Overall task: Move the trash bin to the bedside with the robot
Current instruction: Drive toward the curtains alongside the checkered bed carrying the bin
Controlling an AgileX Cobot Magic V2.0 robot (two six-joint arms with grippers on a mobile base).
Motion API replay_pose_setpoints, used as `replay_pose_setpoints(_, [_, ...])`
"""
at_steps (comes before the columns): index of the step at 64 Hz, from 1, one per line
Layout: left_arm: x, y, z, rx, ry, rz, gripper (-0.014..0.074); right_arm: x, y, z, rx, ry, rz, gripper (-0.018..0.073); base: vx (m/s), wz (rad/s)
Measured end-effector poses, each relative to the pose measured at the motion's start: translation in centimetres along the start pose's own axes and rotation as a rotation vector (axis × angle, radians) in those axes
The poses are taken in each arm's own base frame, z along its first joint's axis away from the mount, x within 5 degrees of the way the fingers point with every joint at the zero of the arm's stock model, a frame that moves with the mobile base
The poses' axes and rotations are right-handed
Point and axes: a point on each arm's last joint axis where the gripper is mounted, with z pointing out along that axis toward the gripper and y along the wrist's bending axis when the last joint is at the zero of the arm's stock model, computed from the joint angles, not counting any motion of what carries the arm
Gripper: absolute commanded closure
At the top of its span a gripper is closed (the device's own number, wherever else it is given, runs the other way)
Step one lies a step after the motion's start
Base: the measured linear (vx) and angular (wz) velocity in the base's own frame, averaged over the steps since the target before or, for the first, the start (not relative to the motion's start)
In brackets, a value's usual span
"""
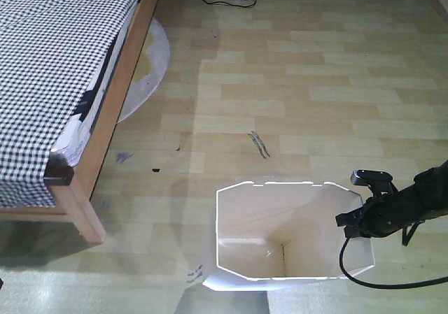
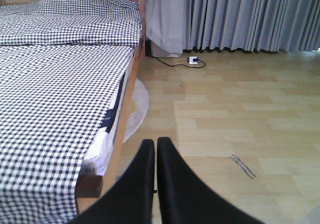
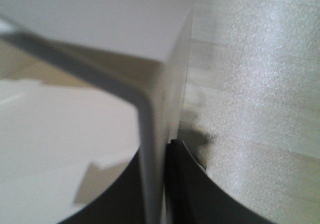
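Trash bin gripped at its rim, standing apart from the bed.
In the lower right of the front view, your right gripper [image 1: 355, 224] is clamping the right wall of the trash bin [image 1: 252, 219], with one finger inside and one outside. The bin is standing upright at lower centre on the wooden floor [image 1: 315, 90], apart from the bed [image 1: 56, 55] in the upper left. Your left gripper [image 2: 155, 146] is holding nothing, its fingers nearly touching.

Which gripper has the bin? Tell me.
The right gripper: it straddles the bin wall at the rim. The left gripper is shut on nothing, out over the floor beside the bed.
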Motion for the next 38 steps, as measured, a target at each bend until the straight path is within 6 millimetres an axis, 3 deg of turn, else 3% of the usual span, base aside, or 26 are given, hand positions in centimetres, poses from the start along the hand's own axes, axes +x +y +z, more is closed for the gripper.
replay_pose_setpoints(38, [0.00, 0.00, 0.00, 0.000, 0.000, 0.000, 0.0602, 0.00, -0.06, 0.00, 0.006, 0.000, 0.000, 0.0564, 0.25, -0.14])
